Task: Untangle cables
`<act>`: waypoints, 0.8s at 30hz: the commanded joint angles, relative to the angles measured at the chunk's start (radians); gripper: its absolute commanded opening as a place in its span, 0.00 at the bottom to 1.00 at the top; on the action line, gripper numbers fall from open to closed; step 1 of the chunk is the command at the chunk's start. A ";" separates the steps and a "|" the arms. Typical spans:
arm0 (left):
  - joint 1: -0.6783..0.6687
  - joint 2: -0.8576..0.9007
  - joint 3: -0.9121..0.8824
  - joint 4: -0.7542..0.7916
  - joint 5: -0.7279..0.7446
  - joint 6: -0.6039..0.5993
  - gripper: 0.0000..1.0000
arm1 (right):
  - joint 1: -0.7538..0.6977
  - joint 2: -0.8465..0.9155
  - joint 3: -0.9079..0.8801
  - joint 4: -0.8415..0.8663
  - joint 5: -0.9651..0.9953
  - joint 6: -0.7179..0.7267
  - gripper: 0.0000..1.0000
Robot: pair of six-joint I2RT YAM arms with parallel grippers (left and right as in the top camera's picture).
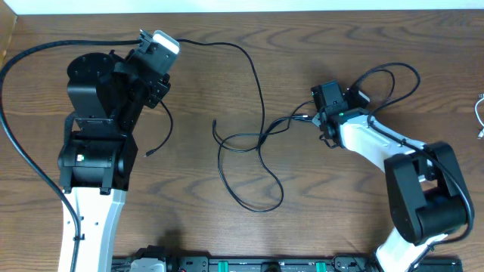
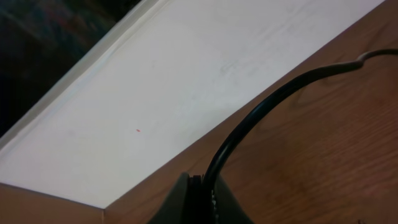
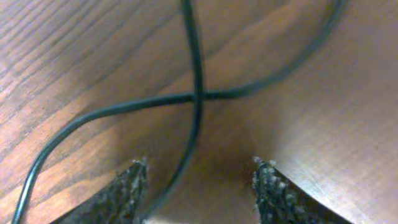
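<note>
A thin black cable [image 1: 257,98] runs from my left gripper [image 1: 147,39] along the back of the table, then drops into loose loops [image 1: 249,177] at the centre. In the left wrist view my left gripper [image 2: 202,193] is shut on this black cable [image 2: 267,99], close to the table's far edge. My right gripper [image 1: 318,121] sits low over the right end of the tangle. It is open [image 3: 200,180], with two black strands crossing [image 3: 196,96] just ahead and one strand passing between its fingers [image 3: 132,183], near the left one. A white cable [image 1: 479,113] shows at the right edge.
A short black cable end with a plug [image 1: 151,151] lies beside the left arm's forearm. A white board [image 2: 186,74] borders the table's far edge. The right arm's own thick wires [image 1: 393,75] loop behind its wrist. A rack [image 1: 249,264] lines the near edge.
</note>
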State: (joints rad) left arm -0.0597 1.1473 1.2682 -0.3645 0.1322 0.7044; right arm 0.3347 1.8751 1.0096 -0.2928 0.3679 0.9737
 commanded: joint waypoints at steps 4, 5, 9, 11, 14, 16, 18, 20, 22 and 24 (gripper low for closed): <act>0.003 0.002 0.005 -0.005 0.044 -0.030 0.08 | -0.002 0.091 -0.011 0.023 0.023 -0.104 0.44; 0.003 0.003 0.005 -0.009 0.044 -0.030 0.07 | -0.002 0.100 -0.011 0.024 0.023 -0.107 0.44; 0.003 0.004 0.005 -0.038 0.044 -0.029 0.07 | -0.002 0.122 -0.011 0.032 0.023 -0.109 0.39; 0.003 0.004 0.005 -0.040 0.044 -0.029 0.08 | -0.002 0.119 -0.010 0.043 0.023 -0.136 0.02; 0.003 0.005 0.005 -0.040 0.044 -0.030 0.07 | -0.002 0.104 0.005 0.030 -0.002 -0.212 0.01; 0.003 0.007 0.005 -0.043 0.044 -0.030 0.07 | -0.002 0.074 0.021 -0.003 -0.030 -0.272 0.02; 0.003 0.012 0.005 -0.047 0.044 -0.030 0.07 | -0.002 0.020 0.042 -0.069 -0.037 -0.314 0.01; 0.003 0.019 0.005 -0.054 0.044 -0.030 0.07 | -0.002 -0.048 0.068 -0.140 -0.034 -0.346 0.02; 0.003 0.028 0.005 -0.063 0.044 -0.030 0.07 | -0.002 -0.129 0.099 -0.200 -0.030 -0.407 0.01; 0.003 0.040 0.005 -0.074 0.044 -0.030 0.07 | 0.000 -0.228 0.139 -0.260 -0.030 -0.471 0.01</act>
State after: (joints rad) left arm -0.0597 1.1675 1.2682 -0.4286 0.1596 0.6838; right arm 0.3340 1.8004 1.0698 -0.5213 0.3504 0.6376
